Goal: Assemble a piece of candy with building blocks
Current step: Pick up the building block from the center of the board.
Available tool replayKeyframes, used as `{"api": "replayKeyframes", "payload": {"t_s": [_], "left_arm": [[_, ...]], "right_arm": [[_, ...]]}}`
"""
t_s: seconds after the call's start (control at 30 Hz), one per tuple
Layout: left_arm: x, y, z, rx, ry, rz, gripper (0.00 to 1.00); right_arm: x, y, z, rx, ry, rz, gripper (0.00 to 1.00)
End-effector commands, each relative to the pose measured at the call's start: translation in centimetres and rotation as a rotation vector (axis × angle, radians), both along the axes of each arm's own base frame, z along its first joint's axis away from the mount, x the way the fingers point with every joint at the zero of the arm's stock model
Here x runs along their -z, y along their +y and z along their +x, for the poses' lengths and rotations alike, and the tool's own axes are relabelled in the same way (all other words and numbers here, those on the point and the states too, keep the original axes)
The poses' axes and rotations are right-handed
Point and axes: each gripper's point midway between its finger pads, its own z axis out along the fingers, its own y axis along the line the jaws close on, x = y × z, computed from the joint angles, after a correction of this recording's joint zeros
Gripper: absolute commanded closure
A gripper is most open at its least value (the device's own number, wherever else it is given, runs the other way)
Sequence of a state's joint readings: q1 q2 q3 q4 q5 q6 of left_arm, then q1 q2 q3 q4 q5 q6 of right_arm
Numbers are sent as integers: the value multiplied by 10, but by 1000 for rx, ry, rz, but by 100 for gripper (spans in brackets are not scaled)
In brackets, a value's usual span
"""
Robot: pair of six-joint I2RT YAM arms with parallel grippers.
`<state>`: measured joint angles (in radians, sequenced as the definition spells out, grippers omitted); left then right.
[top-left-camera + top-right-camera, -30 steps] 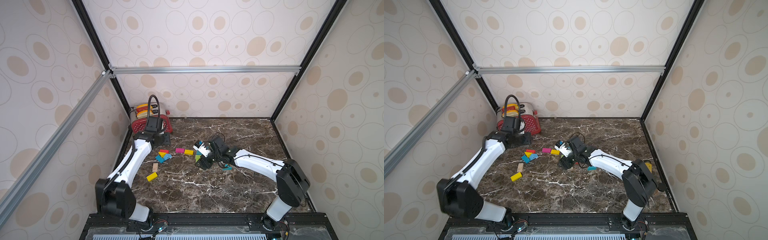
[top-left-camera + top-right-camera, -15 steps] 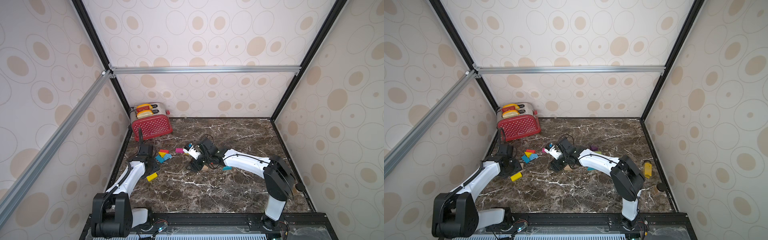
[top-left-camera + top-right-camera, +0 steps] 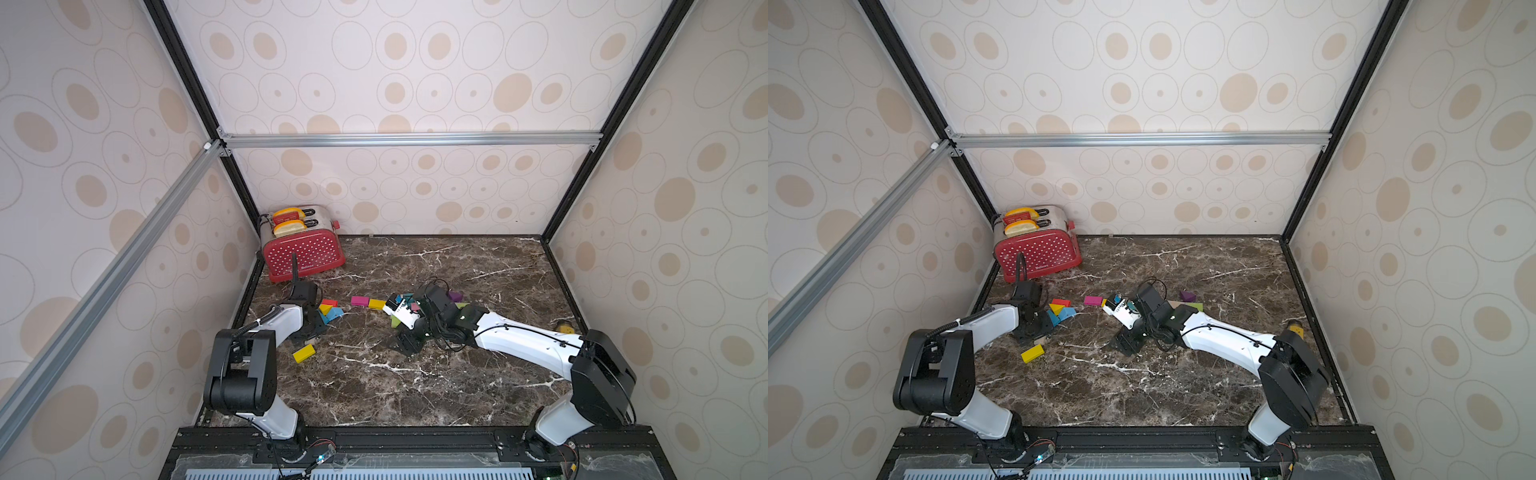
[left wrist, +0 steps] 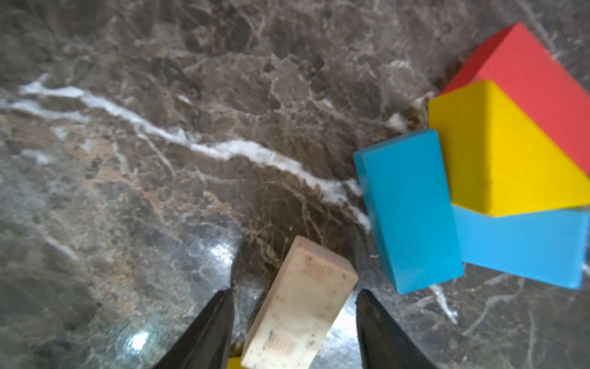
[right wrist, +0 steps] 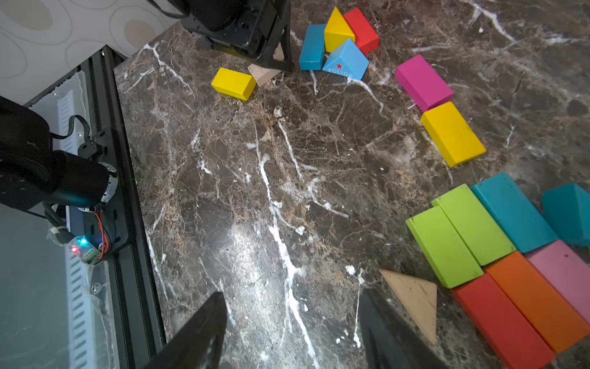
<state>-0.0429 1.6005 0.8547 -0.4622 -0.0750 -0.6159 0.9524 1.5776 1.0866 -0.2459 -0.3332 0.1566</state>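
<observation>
left gripper (image 4: 293, 292) spread astride bare-wood brick (image 4: 303, 303), blue brick (image 4: 412, 211) just beside | right gripper (image 5: 292, 294) spread over bare marble tabletop (image 5: 255, 191), bare-wood wedge (image 5: 415, 297) beside one finger

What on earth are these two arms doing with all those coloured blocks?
The job is to build a candy shape from painted wooden blocks on a dark marble tabletop. The robot's left gripper stands open with its jaws on either side of a bare-wood brick, not yet squeezing it. The right gripper is open and empty over bare marble, beside a bare-wood triangular wedge and a tight group of green, teal, orange, pink and red bricks, seemingly the candy so far.
</observation>
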Motion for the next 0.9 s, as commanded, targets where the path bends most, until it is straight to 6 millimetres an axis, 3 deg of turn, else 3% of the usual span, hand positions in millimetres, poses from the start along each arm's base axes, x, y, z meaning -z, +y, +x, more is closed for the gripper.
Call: {"api": "replayKeyframes", "payload": {"t_s": [0.0,0.37,0.53,0.7,0.87], "left_arm": [[0,-9,12,42,-5,-17,45],[0,-6,-9,25,26,35,72],[-39,-15,-10,18,-70,33,73],[-67,-63,-5,25,-196,-104,71],[-63,-106,16,-51,-249,-220,70]], "right_arm": [[-10,-2,0,1,-27,18,30],[-7,-3,-1,3,-25,17,30],[-13,-6,0,8,-44,19,30],[-24,-20,6,65,-109,23,30],[-26,-41,15,134,-152,26,31]]}}
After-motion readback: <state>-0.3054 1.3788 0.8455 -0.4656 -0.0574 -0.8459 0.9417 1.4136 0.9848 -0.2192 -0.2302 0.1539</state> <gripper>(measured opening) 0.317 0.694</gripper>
